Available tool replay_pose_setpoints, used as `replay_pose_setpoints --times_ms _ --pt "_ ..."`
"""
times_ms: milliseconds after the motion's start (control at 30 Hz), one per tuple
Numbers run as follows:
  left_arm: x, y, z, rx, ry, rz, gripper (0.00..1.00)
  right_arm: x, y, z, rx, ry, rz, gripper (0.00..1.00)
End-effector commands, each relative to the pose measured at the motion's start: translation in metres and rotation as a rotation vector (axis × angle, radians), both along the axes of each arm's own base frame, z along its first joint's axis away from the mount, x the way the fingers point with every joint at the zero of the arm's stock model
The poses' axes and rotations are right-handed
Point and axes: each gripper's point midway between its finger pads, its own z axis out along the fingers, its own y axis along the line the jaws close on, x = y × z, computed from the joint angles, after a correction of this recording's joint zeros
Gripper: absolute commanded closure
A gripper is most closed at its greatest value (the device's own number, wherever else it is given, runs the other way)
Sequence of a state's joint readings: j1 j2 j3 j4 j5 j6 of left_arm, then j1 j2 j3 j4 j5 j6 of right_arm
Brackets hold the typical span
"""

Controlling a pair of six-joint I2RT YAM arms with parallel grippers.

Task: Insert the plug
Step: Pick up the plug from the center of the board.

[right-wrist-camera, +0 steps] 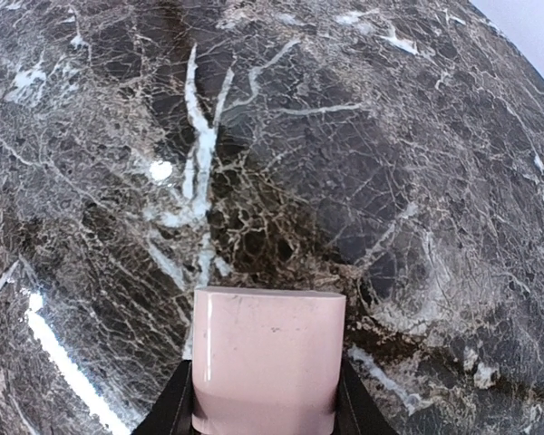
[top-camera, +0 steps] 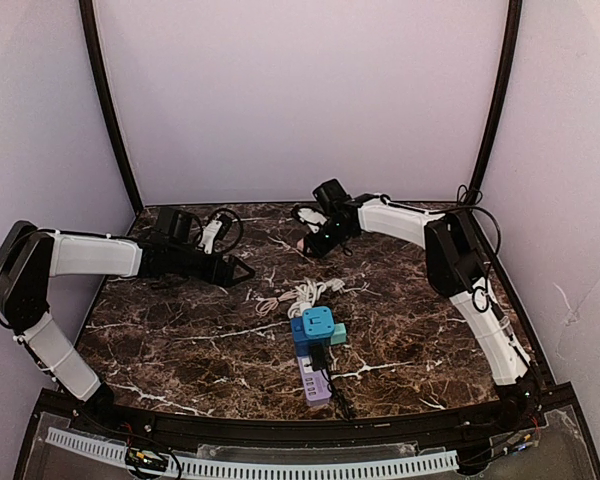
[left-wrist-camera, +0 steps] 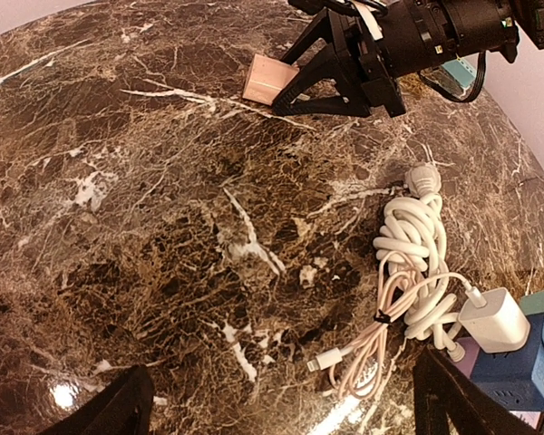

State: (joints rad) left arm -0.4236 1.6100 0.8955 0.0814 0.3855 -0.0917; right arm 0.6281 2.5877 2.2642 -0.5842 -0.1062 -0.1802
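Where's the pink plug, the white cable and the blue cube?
pink plug (right-wrist-camera: pixel 267 358): right wrist view, middle of its face.
white cable (left-wrist-camera: pixel 415 234): left wrist view, thick coiled loops.
blue cube (top-camera: pixel 317 323): top external view, its top face.

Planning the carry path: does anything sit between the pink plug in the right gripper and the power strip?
A coiled white cable bundle lies between the pink plug, in the right gripper, and the power strip; a blue cube adapter sits on the strip's far end.

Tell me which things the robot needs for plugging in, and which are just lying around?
Needed: pink plug, held in the right gripper; purple power strip.
Lying around: white cable bundle; white charger.
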Motion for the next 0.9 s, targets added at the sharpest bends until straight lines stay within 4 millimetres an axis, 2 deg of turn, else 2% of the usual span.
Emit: replay_pose_setpoints --times_ms 0,33,67,133,200,300,333,367,400,500,700,800,867 --pt "0.003 -0.010 0.031 -0.086 -0.012 -0.019 0.11 -0.005 0.019 0.107 0.110 -0.184 0.042 1.00" --pt "0.006 -0.014 0.044 -0.115 -0.026 -0.027 0.11 -0.010 0.023 0.132 0.145 -0.238 0.063 1.00" --pt "0.003 -0.020 0.053 -0.149 -0.027 -0.060 0.12 -0.020 0.026 0.175 0.205 -0.321 0.089 1.00" --pt "-0.001 -0.030 0.080 -0.223 -0.052 -0.119 0.13 -0.048 0.030 0.206 0.273 -0.422 0.166 1.00" --pt "-0.010 -0.038 0.117 -0.307 -0.119 -0.200 0.13 -0.079 0.034 0.238 0.347 -0.514 0.264 1.00" --pt "-0.040 -0.047 0.168 -0.363 -0.341 -0.431 0.13 -0.125 0.033 0.271 0.446 -0.507 0.423 1.00" --pt "-0.053 -0.045 0.187 -0.357 -0.440 -0.490 0.13 -0.140 0.032 0.278 0.463 -0.476 0.473 1.00" --pt "-0.064 -0.043 0.192 -0.303 -0.569 -0.579 0.12 -0.151 0.031 0.285 0.465 -0.444 0.499 1.00" --pt "-0.075 -0.039 0.207 -0.277 -0.668 -0.616 0.11 -0.158 0.028 0.288 0.452 -0.408 0.507 1.00" --pt "-0.091 -0.033 0.216 -0.140 -0.875 -0.731 0.07 -0.181 0.020 0.289 0.361 -0.353 0.514 1.00" --pt "-0.112 -0.037 0.236 -0.182 -0.915 -0.805 0.05 -0.233 0.029 0.312 0.312 -0.372 0.575 1.00" --pt "-0.123 -0.040 0.239 -0.179 -0.970 -0.846 0.04 -0.253 0.033 0.315 0.273 -0.349 0.572 1.00" --pt "-0.130 -0.041 0.242 -0.169 -1.034 -0.870 0.05 -0.266 0.034 0.310 0.249 -0.328 0.578 1.00"
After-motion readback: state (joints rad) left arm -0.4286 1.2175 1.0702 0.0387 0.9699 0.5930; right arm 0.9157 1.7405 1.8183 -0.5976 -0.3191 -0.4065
